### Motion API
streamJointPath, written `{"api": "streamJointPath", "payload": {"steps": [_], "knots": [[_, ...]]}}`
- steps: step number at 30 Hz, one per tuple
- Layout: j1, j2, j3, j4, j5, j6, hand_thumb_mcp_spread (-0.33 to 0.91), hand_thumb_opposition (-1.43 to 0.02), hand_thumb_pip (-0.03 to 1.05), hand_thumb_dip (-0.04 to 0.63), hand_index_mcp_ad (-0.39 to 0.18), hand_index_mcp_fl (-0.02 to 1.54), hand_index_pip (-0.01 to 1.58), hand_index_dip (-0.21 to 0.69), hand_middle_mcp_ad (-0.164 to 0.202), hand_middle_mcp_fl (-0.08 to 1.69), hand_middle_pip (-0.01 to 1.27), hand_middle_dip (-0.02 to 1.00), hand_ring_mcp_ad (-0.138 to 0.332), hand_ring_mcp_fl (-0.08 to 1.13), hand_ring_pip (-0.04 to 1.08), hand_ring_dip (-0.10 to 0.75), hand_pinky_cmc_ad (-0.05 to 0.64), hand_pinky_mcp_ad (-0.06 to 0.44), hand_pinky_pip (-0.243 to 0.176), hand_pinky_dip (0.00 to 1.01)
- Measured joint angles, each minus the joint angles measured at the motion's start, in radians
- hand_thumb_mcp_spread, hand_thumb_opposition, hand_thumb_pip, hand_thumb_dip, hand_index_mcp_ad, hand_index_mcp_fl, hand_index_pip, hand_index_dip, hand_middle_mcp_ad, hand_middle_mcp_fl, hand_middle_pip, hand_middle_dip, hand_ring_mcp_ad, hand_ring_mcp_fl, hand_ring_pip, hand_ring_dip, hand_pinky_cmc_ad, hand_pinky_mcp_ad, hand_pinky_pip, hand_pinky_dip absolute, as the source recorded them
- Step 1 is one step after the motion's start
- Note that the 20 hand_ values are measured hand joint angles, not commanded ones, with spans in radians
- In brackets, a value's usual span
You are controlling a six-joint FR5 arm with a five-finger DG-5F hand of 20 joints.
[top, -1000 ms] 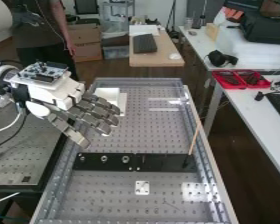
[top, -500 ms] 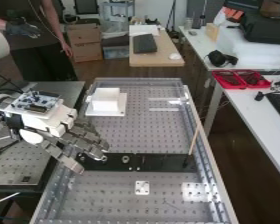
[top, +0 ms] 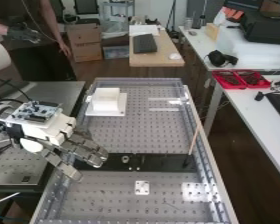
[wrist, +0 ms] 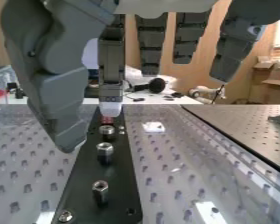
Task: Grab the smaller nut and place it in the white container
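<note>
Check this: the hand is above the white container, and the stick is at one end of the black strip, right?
No: the high view shows the hand at the other end of the black strip, not above the white container. The stick is as you say.

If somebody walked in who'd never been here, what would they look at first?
Probably the big robot hand with dark grey fingers, over the left end of the black strip in the high view. Next, the bright white container near the far left corner of the metal board full of holes. Then the red tray on the right-hand table.
</note>
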Motion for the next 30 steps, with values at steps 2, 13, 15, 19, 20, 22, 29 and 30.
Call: {"api": "streamJointPath", "payload": {"steps": [2, 13, 15, 19, 20, 22, 29, 30], "knots": [[-0.001, -0.008, -0.002, 0.012, -0.007, -0.011, 0.45, -0.84, 0.56, 0.171, -0.143, 0.10, 1.43, 0.075, 0.070, 0.10, 0.14, 0.29, 0.131, 0.00, 0.11, 0.138, 0.401, 0.328, -0.024, 0.27], [-0.007, -0.050, 0.000, 0.036, -0.034, -0.049, 0.51, -0.87, 0.56, 0.206, -0.176, 0.17, 1.55, 0.112, 0.059, 0.12, 0.14, 0.30, 0.117, 0.00, 0.11, 0.138, 0.394, 0.311, 0.005, 0.21], [-0.007, -0.056, 0.000, 0.039, -0.037, -0.052, 0.51, -0.87, 0.56, 0.206, -0.188, 0.19, 1.56, 0.112, 0.056, 0.12, 0.14, 0.30, 0.113, 0.00, 0.10, 0.138, 0.394, 0.309, 0.005, 0.21], [-0.009, -0.071, 0.003, 0.047, -0.041, -0.060, 0.51, -0.86, 0.56, 0.206, -0.188, 0.19, 1.56, 0.124, 0.059, 0.12, 0.14, 0.30, 0.117, 0.00, 0.10, 0.136, 0.394, 0.309, 0.019, 0.20], [-0.009, -0.076, 0.004, 0.049, -0.042, -0.061, 0.51, -0.88, 0.56, 0.206, -0.187, 0.19, 1.55, 0.124, 0.059, 0.12, 0.14, 0.30, 0.117, 0.00, 0.11, 0.138, 0.394, 0.312, 0.021, 0.20], [-0.010, -0.081, 0.007, 0.052, -0.043, -0.062, 0.51, -0.88, 0.56, 0.206, -0.187, 0.19, 1.55, 0.124, 0.059, 0.12, 0.14, 0.30, 0.117, 0.00, 0.11, 0.138, 0.401, 0.309, 0.021, 0.20], [-0.014, -0.099, 0.013, 0.054, -0.050, -0.074, 0.51, -0.88, 0.56, 0.206, -0.188, 0.15, 1.53, 0.124, 0.059, 0.12, 0.14, 0.30, 0.119, 0.00, 0.11, 0.138, 0.380, 0.311, 0.021, 0.20], [-0.015, -0.101, 0.014, 0.054, -0.051, -0.075, 0.51, -0.88, 0.56, 0.206, -0.188, 0.14, 1.53, 0.124, 0.059, 0.12, 0.14, 0.30, 0.119, 0.00, 0.11, 0.138, 0.380, 0.311, 0.021, 0.20]]}}
